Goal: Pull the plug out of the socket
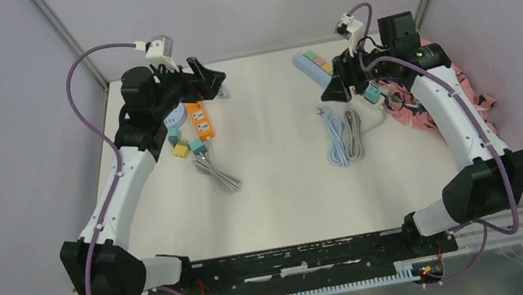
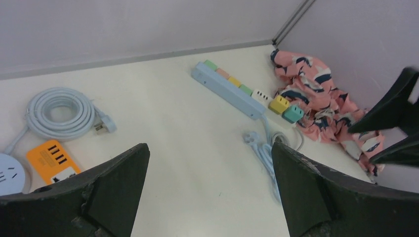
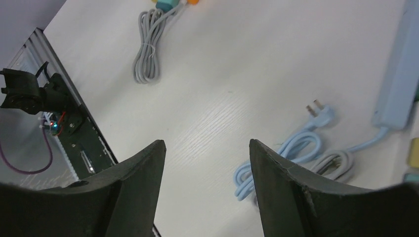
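Right rear: socket strip [image 2: 222,86] diagonal, teal plug [image 2: 293,113] near end.

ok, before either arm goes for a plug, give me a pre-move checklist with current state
1. Left gripper open and empty: ok.
2. Right gripper open and empty: ok.
3. Grip on a plug: not ok. Both grippers hover above the white table, touching nothing.
4. Socket strip braced: not ok. Neither the flat orange power strip nor the long pale-blue power strip is held.
5. Candidate plug in view: ok. A teal plug with a grey cable sits at the orange strip's near end.
6. Pink patterned cloth clear of the blue strip's end: cannot tell.
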Controlling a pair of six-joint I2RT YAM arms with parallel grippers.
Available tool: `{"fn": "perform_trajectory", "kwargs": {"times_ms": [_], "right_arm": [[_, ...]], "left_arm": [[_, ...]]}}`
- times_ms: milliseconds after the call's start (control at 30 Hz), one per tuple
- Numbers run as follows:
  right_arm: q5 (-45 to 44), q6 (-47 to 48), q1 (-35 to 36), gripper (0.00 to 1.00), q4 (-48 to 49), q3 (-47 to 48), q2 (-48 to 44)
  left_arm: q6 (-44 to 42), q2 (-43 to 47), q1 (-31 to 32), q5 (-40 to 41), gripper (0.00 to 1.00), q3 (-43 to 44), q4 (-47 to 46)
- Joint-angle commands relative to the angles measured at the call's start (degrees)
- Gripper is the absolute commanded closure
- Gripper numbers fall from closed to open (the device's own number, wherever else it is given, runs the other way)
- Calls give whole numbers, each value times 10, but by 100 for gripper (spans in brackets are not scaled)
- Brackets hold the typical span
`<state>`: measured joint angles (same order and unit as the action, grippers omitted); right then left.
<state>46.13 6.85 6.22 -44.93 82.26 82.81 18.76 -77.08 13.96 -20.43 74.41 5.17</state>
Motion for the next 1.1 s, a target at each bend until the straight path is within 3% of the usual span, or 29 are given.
{"fn": "perform_trajectory", "kwargs": {"times_ms": [0, 233, 533, 1067], "right_arm": [[-31, 32, -2, 30, -9, 97, -16], [-17, 0, -3, 25, 86, 78, -12], [-24, -33, -13, 24, 154, 7, 23], [-170, 19, -15, 23, 191, -46, 61]], "left_arm": [[-75, 27, -1, -13, 1, -53, -26], [-114, 54, 0, 35, 1, -80, -35], [-103, 47, -1, 18, 1, -83, -41], [-100, 38, -1, 17, 1, -82, -40]]}}
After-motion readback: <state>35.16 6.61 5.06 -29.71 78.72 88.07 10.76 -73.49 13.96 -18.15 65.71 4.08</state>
